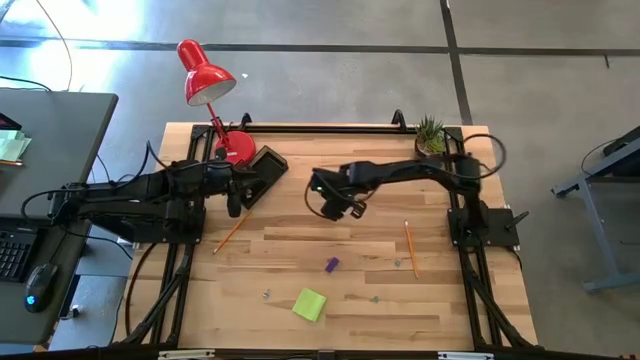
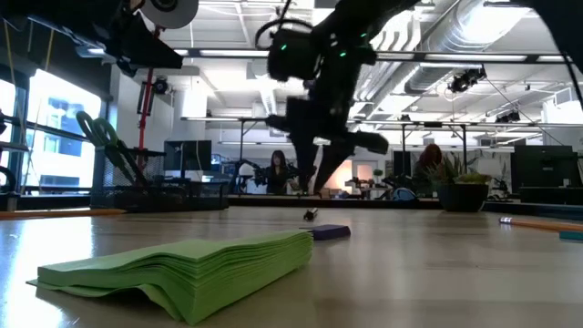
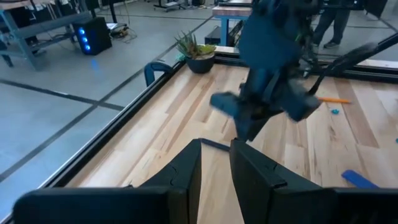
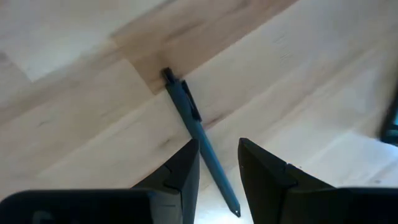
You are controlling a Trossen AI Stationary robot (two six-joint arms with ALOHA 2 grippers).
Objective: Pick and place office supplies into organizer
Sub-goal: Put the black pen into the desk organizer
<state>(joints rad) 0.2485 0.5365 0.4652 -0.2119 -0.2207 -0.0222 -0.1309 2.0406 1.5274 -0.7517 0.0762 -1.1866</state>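
Note:
A dark teal pen lies flat on the wooden table. My right gripper hovers just above it, open, with one finger on either side of the pen's barrel. My left gripper is a little open and empty, beside the black organizer at the far left. Green scissor handles stick up from the organizer. An orange pencil lies near my left gripper and another lies at the right. The purple piece and the lime-green sticky pad lie nearer the front edge.
A red desk lamp stands at the far left behind the organizer. A small potted plant stands at the far right corner. Tiny metal clips lie near the sticky pad. A black rail frames the table.

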